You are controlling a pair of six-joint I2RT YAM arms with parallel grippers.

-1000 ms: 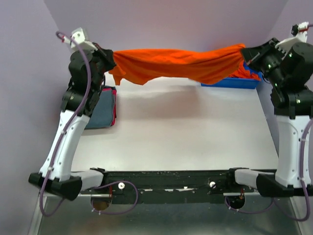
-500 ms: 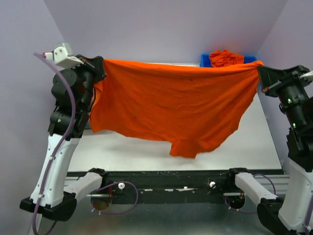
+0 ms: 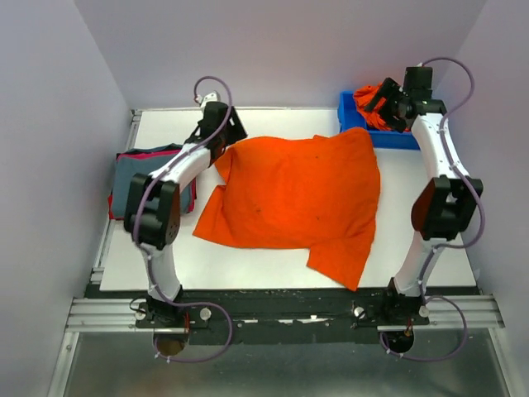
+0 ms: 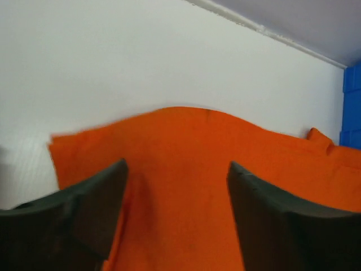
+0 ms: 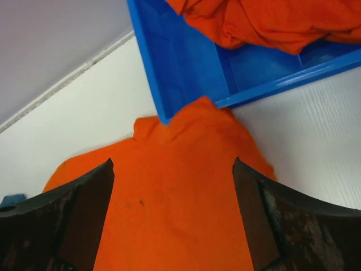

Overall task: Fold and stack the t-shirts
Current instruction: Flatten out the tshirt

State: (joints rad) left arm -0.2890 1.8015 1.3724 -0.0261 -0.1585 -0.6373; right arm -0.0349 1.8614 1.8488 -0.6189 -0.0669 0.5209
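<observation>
Our left gripper [image 4: 176,169] and right gripper [image 5: 172,164] gape, empty — we should pinch the shirt [image 3: 297,194] evenly at both corners.

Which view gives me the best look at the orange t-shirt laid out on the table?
Top external: the orange t-shirt shows whole there, with its full outline against the table. Left wrist catches only a stretch of its far edge, and right wrist shows a broad part but not the whole shirt.

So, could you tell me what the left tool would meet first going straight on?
The left tool, open, would most likely meet the spread orange t-shirt directly ahead, though depth is unclear.
</observation>
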